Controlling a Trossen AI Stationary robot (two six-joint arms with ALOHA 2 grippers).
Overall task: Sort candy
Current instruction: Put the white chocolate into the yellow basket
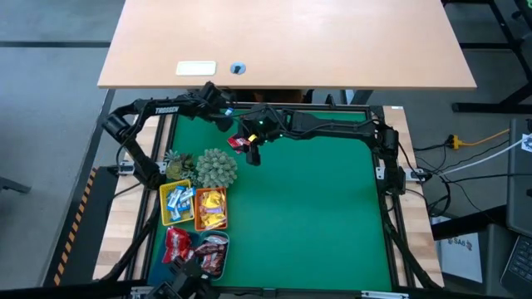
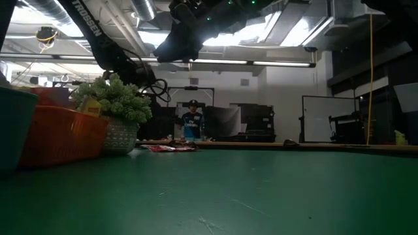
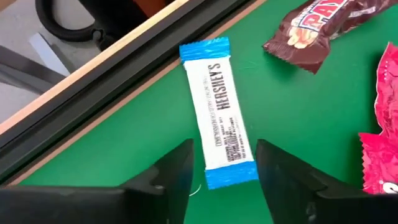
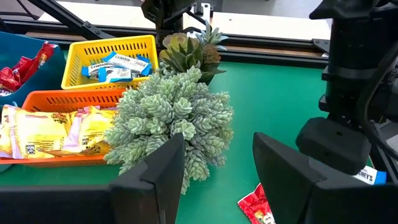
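Observation:
In the left wrist view a blue-white wrapped bar (image 3: 219,106) lies flat on the green mat by the far edge. My left gripper (image 3: 224,150) (image 1: 223,112) is open above it, one finger on each side of its near end. A dark brown bar (image 3: 314,28) and a red packet (image 3: 382,134) lie close by. My right gripper (image 4: 217,149) (image 1: 250,152) is open, hovering beside the left one over a red packet (image 4: 256,208) (image 1: 239,143). Sorted candy fills the trays: blue-white wrappers (image 4: 115,65), yellow packets (image 4: 37,134), red packets (image 4: 22,65).
A grey-green spiky plant ball (image 1: 215,168) (image 4: 177,118) and a small potted succulent (image 4: 193,53) stand between the grippers and the trays. The yellow tray (image 1: 167,193), orange tray (image 1: 198,220), blue tray (image 4: 9,96) and teal tray (image 1: 223,267) sit along the mat's left side. The mat's right half (image 1: 332,216) is bare.

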